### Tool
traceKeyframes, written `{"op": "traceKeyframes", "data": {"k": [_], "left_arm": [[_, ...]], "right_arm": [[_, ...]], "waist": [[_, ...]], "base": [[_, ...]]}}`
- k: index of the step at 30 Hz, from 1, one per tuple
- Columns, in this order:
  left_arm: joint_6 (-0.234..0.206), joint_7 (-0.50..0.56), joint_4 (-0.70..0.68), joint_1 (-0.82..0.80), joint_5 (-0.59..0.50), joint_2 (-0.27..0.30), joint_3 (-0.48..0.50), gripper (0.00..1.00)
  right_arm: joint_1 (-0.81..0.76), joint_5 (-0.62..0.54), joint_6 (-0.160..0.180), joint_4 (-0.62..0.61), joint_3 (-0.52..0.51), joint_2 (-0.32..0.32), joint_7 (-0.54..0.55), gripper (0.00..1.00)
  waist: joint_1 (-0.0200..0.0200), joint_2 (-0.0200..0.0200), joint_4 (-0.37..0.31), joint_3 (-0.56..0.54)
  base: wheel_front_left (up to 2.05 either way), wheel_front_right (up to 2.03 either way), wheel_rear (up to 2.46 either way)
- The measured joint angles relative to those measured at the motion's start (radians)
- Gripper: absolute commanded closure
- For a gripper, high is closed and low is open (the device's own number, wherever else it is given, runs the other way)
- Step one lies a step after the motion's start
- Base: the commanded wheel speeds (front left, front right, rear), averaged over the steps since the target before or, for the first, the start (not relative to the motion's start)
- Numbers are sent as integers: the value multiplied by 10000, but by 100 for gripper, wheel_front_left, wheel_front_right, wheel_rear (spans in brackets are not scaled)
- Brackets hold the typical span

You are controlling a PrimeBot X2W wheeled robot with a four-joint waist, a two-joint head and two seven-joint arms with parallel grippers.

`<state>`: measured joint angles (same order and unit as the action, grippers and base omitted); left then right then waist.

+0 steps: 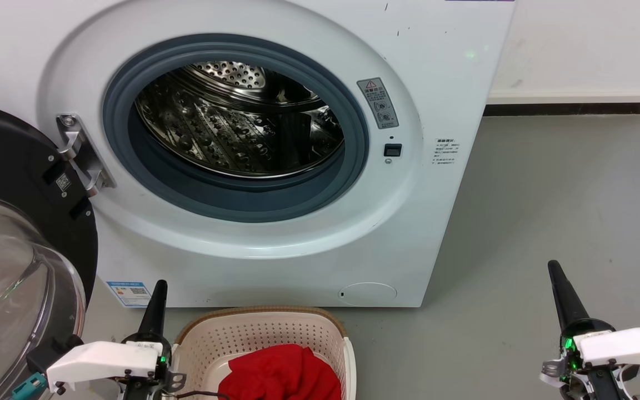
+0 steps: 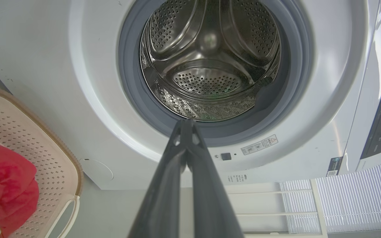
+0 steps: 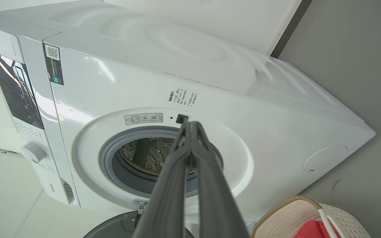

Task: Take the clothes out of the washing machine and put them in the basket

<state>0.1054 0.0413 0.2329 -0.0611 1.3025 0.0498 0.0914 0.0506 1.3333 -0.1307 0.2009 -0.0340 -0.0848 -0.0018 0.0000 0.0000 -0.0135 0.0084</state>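
The red clothes (image 1: 281, 371) are lying in the basket (image 1: 209, 339) by the washing machine (image 1: 436, 83), so the left gripper (image 1: 160, 285) and right gripper (image 1: 553, 268) are hanging pinched together, empty.

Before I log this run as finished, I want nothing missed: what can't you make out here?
- Front floor of the drum, head view: hidden behind the grey rubber ring.
- How many clothes lie in the basket: the red heap is cut off by each view's edge.
- Warning sticker text, head view: too small to read.

Red clothes (image 1: 284, 371) in cream basket (image 1: 259, 334)
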Motion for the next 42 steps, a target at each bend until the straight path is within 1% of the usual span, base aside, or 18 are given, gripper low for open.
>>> {"op": "traceKeyframes", "data": {"k": [26, 39, 42], "left_arm": [[153, 522, 86, -282, 2148, 2, 150, 100], [238, 725, 125, -432, 3055, 4, 215, 100], [238, 734, 125, -451, 3095, 4, 219, 100]], "right_arm": [[328, 2155, 0, 284, -255, 12, 566, 100], [490, 3083, 0, 405, -380, 31, 821, 100], [490, 3118, 0, 414, -401, 36, 830, 100]], "waist": [[0, 0, 90, -34], [0, 0, 135, -52], [0, 0, 135, -52]], "base": [[0, 0, 0], [0, 0, 0], [0, 0, 0]]}}
